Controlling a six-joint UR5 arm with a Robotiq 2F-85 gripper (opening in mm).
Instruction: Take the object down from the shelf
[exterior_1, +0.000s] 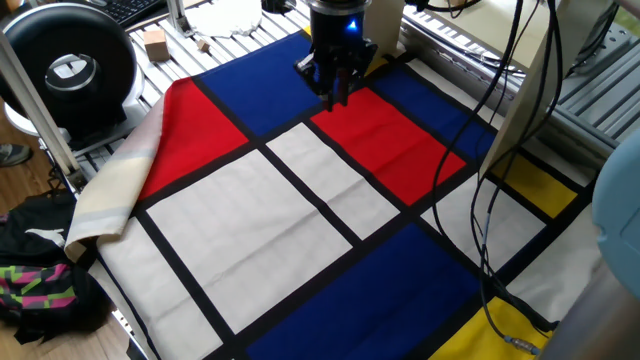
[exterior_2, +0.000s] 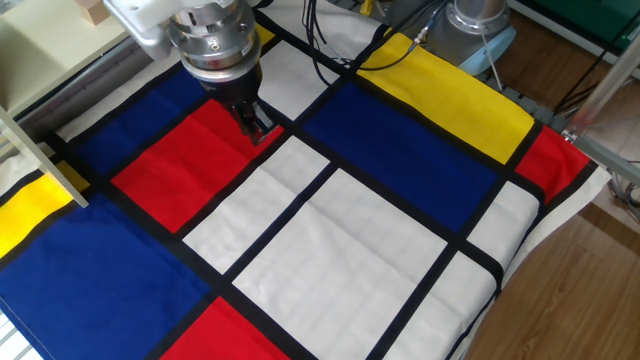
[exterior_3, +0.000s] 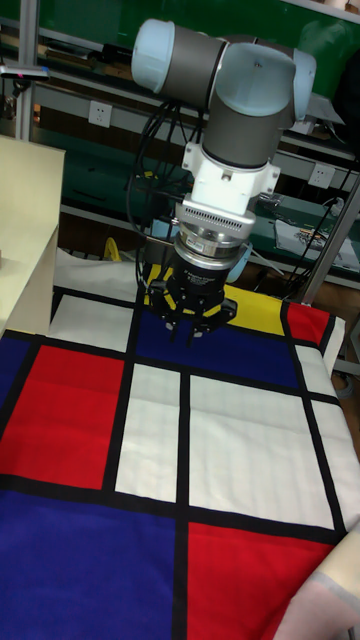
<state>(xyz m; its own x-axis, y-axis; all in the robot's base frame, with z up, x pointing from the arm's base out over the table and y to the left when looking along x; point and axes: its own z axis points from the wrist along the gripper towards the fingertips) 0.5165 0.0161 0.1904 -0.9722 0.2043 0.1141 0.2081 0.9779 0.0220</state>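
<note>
The tool (exterior_1: 336, 92) hangs over the checked cloth (exterior_1: 330, 190) on the surface, its fingers (exterior_3: 187, 331) drawn nearly together with nothing visible between them. The small cube (exterior_2: 92, 10) rests on the shelf (exterior_2: 45, 45), well apart from the tool.

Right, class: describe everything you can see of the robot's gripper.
The gripper is black with two slim fingers beneath a ribbed silver wrist collar, and a blue light glows on its body. It points straight down, fingers drawn close together, hovering over the red patch of the checked cloth. Nothing is visible between its fingers, and whether they touch the cloth is unclear.
</note>
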